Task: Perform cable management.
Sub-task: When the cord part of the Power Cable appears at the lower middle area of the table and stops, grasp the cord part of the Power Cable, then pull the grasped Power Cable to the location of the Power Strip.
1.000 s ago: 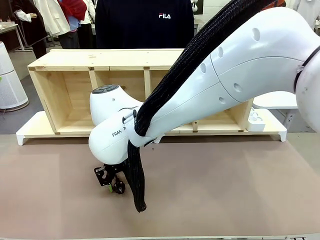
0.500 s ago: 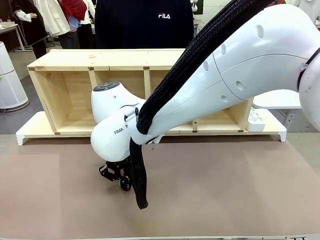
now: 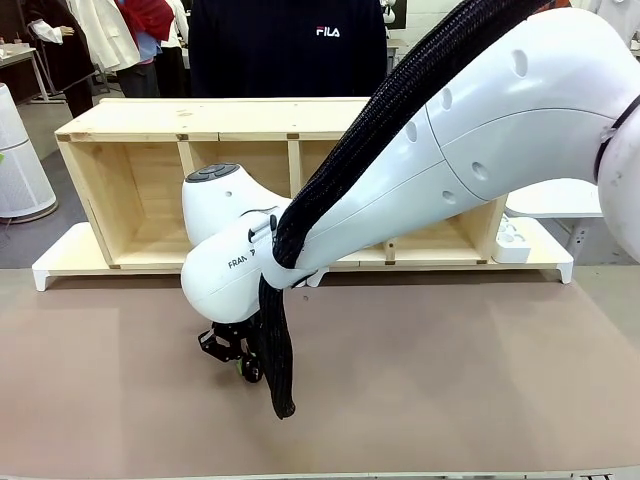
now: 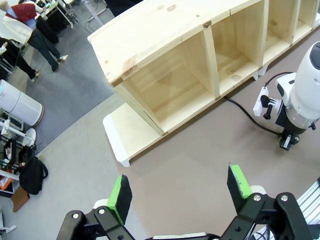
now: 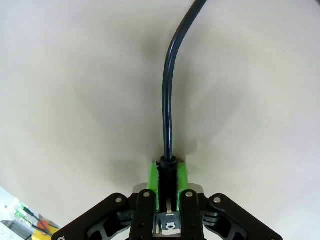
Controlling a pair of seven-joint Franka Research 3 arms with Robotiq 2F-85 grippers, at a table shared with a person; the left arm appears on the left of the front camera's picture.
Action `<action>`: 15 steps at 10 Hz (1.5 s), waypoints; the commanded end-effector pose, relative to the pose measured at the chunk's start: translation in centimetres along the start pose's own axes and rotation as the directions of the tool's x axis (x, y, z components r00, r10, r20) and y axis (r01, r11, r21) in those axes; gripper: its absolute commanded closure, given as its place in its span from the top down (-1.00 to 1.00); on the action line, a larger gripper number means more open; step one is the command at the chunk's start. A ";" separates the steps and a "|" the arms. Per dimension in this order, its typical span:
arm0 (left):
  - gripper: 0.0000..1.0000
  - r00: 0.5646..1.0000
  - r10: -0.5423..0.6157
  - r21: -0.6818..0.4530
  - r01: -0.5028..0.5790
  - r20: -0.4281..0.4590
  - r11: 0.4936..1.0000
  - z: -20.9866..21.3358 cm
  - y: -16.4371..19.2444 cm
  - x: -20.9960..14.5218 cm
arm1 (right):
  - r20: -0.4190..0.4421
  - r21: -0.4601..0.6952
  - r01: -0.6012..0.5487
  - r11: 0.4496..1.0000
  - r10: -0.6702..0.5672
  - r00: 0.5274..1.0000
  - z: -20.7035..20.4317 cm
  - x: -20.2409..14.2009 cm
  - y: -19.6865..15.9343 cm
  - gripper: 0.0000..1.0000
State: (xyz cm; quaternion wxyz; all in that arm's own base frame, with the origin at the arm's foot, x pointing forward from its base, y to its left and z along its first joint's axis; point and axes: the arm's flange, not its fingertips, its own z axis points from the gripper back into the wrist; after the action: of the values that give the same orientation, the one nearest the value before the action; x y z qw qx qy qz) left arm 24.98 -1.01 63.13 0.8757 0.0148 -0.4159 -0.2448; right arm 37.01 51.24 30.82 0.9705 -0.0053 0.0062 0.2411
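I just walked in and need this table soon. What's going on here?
The right pincer is shut on the black cable at its ribbed end, low over the table in front of the wooden shelf. The rest of the cable trails away across the table. The left pincer hangs open higher up, holding nothing. A person stands behind the shelf.

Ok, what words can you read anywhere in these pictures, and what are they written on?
"FILA": white letters on the person's dark top, in the front view.
"FRAN": dark letters on the white right arm, in the front view; the rest of the word is hidden behind the braided hose.
I can read no print in the two wrist views.
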 end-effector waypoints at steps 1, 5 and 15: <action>1.00 1.000 0.018 0.003 -0.018 0.010 1.000 -0.2 0.1 0.2 | 0.016 0.011 -0.010 1.000 0.010 1.000 -0.2 0.5 0.7 -1.00; 1.00 1.000 0.018 0.003 -0.018 0.010 1.000 -0.2 0.1 0.2 | 0.000 0.000 0.000 1.000 0.000 1.000 0.0 0.0 0.0 -1.00; 1.00 1.000 0.018 0.003 -0.018 0.010 1.000 -0.2 0.1 0.2 | 0.002 0.003 0.000 1.000 0.000 1.000 0.1 0.2 0.0 -0.67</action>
State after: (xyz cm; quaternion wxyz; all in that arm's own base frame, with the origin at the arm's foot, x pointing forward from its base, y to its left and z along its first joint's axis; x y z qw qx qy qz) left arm 24.98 -1.01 63.13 0.8757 0.0148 -0.4159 -0.2447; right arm 37.14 51.34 30.87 0.9704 -0.0037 0.0054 0.2412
